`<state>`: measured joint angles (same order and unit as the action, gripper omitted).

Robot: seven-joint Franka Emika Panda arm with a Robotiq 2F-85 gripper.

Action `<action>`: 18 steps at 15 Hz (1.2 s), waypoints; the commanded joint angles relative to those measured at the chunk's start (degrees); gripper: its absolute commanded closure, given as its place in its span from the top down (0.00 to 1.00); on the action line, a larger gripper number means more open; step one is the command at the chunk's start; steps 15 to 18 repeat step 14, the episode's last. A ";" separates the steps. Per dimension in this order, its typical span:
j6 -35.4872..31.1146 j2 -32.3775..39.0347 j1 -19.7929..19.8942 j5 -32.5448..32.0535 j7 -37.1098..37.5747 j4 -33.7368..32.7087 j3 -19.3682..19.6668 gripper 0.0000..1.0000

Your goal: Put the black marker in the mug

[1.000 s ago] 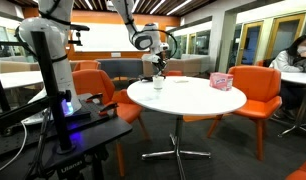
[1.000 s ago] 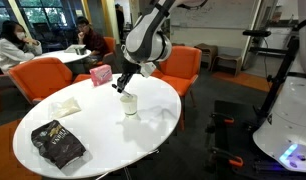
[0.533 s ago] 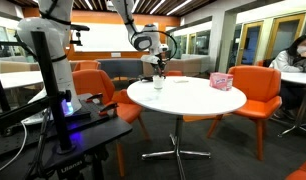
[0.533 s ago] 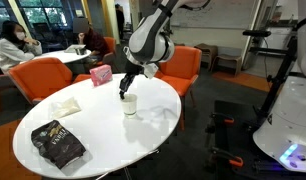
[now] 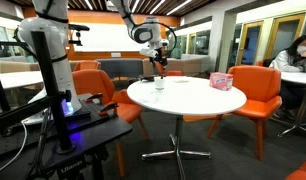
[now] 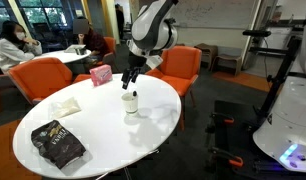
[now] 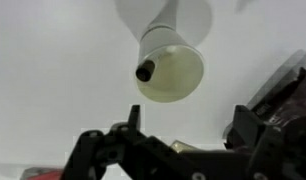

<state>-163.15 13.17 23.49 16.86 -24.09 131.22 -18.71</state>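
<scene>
The white mug stands on the round white table, near its far edge in an exterior view. The black marker stands in the mug, leaning on the rim with its top poking out. From above in the wrist view, the mug shows its open mouth, and the marker's end rests at its left rim. My gripper hangs open just above the mug with nothing between its fingers, as both the exterior view and the wrist view show.
A pink patterned box sits at the table's edge. A black bag and a white cloth lie on the table. Orange chairs ring it. People sit at a table behind.
The gripper has opened, let go of the marker, which now stands in the mug, and has risen a little above it.
</scene>
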 commanded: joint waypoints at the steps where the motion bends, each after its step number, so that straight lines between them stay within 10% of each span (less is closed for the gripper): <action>1: 9.15 -5.15 -10.79 -12.21 14.66 0.86 13.07 1.00; 8: 26.22 -5.77 -18.21 -18.91 23.28 -4.97 18.34 1.00; 18: 24.46 -6.12 -19.47 -20.46 23.94 -5.85 19.28 1.00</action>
